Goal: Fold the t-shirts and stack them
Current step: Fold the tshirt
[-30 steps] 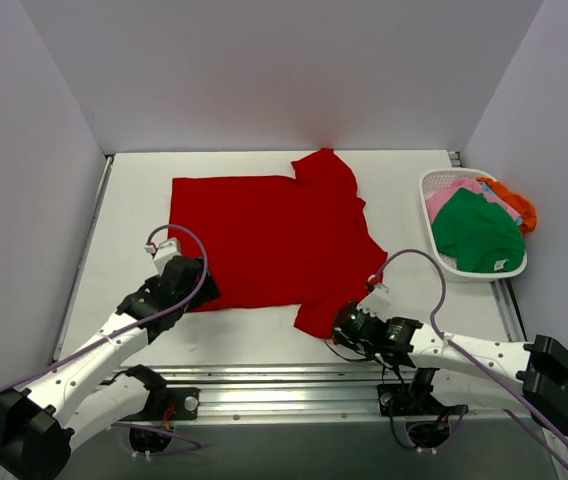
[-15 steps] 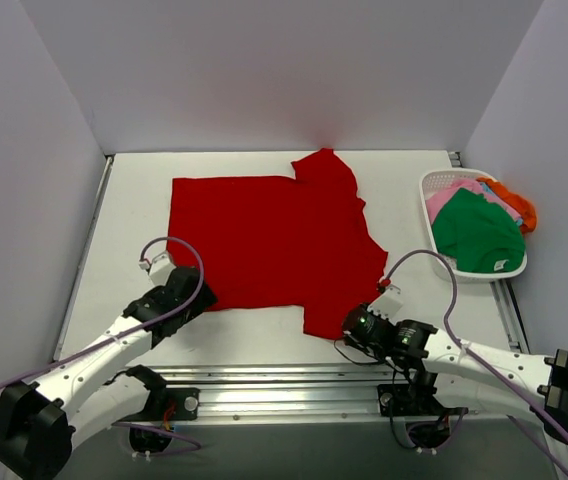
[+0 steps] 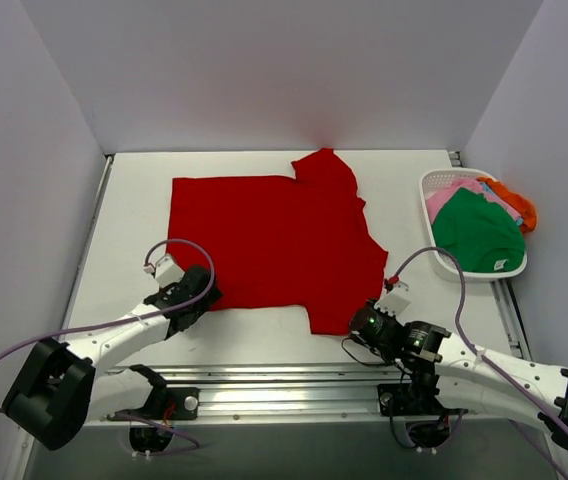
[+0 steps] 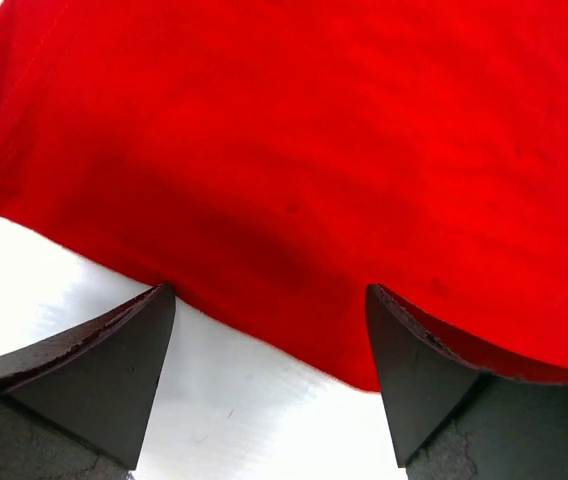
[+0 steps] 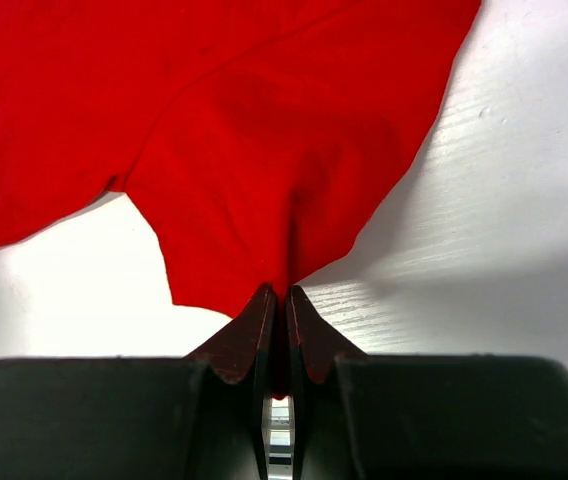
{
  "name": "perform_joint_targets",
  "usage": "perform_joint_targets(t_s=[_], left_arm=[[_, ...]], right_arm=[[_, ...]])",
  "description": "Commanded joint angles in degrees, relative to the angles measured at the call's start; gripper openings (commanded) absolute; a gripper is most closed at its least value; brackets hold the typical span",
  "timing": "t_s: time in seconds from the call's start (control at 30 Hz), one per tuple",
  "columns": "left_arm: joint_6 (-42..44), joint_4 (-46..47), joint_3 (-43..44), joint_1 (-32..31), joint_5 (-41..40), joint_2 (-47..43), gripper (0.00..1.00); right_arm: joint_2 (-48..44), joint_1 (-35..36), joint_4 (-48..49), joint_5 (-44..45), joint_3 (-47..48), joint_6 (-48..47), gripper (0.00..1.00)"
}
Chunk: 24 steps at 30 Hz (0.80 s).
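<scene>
The red t-shirt [image 3: 264, 235] lies spread flat on the white table, one sleeve toward the back and one at the near right. My right gripper [image 3: 362, 322] is shut on the near sleeve's edge [image 5: 279, 230], the cloth pinched between its fingers. My left gripper [image 3: 202, 293] is open at the shirt's near left hem; in the left wrist view the red cloth [image 4: 294, 150] lies flat just ahead of and between the spread fingers [image 4: 114, 360]. Green [image 3: 479, 235], pink [image 3: 447, 193] and orange [image 3: 512, 203] shirts lie in the basket.
The white slatted basket [image 3: 432, 180] stands at the right edge of the table [image 3: 124, 200]. White walls close in the back and both sides. A metal rail [image 3: 284, 380] runs along the near edge between the arm bases.
My right gripper has drawn the near sleeve rightward and toward the front edge. My left gripper has come back and lower along the near left hem.
</scene>
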Motion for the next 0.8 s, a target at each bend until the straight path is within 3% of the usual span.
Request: perform_joint_targets(t_s=[0.0,0.23,0.43,0.47,0.6,0.77], left_arm=[[-3.27,-0.04,0.96,-0.38,-0.12,3.59,0.86],[-2.92,4.43,1.93,-1.00,1.46,9.21,0.61],[-2.92,7.25,2.99,-0.91,3.65,15.72,0.28],[-2.92,7.08,2.99,-1.08,3.75,15.72,0.19],[-2.74,3.75,3.25,-1.52,2.96,12.22,0.08],[-0.99,-3.11,4.13,-2.14,1.11,2.13,0.07]], right_arm=[[-2.01,0.41,-5.07,4.45,2.15,-0.76,0.00],[-5.62,0.41,-7.45,5.77,2.41,-0.32,0.00],[-4.83,0.41,-7.98,6.30,2.85,0.20,0.00],[-4.83,0.41,-8.15,6.30,2.85,0.29,0.00],[-4.21,0.41,-8.24,6.65,3.11,0.64,0.00],[-2.90,0.41,-8.33,7.88,4.43,0.65,0.00]])
